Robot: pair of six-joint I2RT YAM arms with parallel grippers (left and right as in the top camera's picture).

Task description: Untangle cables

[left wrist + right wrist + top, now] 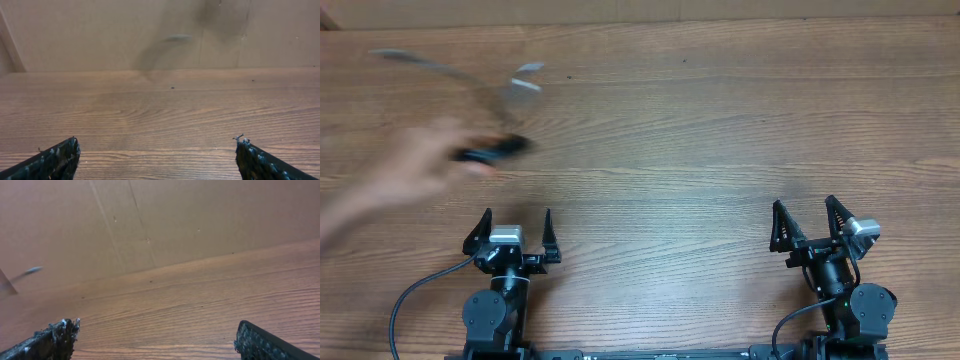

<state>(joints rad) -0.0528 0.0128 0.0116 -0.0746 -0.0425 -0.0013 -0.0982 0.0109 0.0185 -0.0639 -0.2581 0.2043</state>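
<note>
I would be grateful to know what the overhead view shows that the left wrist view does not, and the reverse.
Only the overhead view shows a blurred person's hand reaching in from the left on a dark object, with pale cables trailing beyond it, and the right gripper, open. Only the left wrist view shows the face of the cardboard wall, with a blurred grey streak before it; what it is cannot be told. Both show the wooden table and the left gripper, open and empty.
</note>
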